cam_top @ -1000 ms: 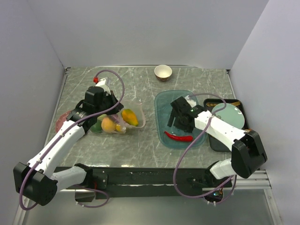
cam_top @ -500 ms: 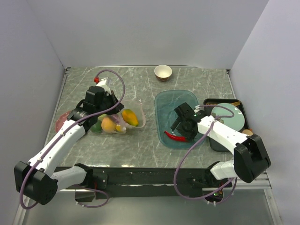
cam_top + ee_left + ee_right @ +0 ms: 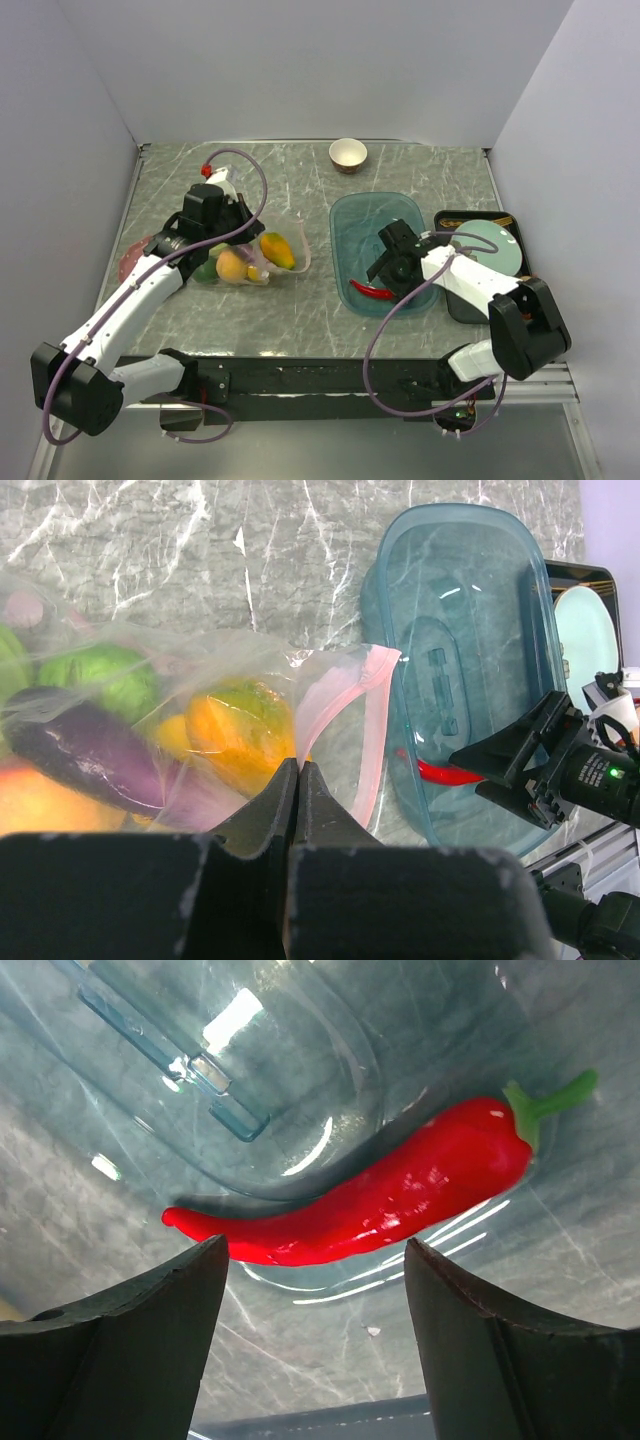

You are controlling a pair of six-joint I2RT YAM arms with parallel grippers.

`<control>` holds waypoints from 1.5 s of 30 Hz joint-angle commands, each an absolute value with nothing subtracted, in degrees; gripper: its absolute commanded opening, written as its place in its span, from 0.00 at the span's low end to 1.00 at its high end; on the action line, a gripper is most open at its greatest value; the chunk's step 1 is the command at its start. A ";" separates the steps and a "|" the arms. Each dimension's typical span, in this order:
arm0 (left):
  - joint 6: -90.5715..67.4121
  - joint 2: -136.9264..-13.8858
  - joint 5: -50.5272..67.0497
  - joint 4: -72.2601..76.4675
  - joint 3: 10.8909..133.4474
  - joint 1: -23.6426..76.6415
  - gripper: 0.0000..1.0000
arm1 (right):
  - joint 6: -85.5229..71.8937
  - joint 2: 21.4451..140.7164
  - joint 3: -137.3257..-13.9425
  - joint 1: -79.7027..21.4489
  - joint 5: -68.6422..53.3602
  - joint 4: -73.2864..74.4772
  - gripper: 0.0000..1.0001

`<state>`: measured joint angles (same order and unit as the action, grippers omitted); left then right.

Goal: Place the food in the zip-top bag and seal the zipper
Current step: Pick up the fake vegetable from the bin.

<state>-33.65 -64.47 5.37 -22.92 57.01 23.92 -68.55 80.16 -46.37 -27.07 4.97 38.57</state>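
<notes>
Grey veined marble table (image 3: 300, 190), boxed in by plain pale walls (image 3: 300, 70), with two arms over a bag and a tray.

At the left of the overhead view, the left gripper (image 3: 236, 214) is clenched on the clear plastic of the bag (image 3: 296, 245). It pinches just beside the pink zipper (image 3: 335, 695), whose strip curls up in an arch. An orange (image 3: 235, 725), an eggplant (image 3: 85, 750) and a green fruit (image 3: 110, 675) lie inside the bag, which rests on the stone. Right of centre a teal tray (image 3: 350, 215) sits flat on the table, and the red chili (image 3: 400, 1185) lies along its lower edge. The right gripper (image 3: 315, 1250) hangs over the chili with its jaws spread wide, gripping nothing. A small bowl (image 3: 348, 154) stands at top centre near the back wall. A black tray (image 3: 455, 305) holding a pale green plate (image 3: 495, 248) sits at the right edge.
</notes>
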 commanded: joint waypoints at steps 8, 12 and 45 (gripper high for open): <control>-33.05 -64.42 5.10 -20.74 57.66 23.82 0.01 | -67.59 83.58 -48.16 -26.72 7.73 36.92 0.76; -32.96 -64.42 4.83 -20.92 57.83 23.82 0.01 | -63.21 83.68 -48.69 -27.07 9.66 33.84 0.68; -33.05 -64.33 4.39 -20.83 57.22 23.82 0.01 | -43.33 91.59 -62.06 -27.07 12.94 28.75 0.75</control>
<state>-33.63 -64.73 4.69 -22.94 57.01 23.92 -42.39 96.40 -64.36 -27.09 15.84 30.85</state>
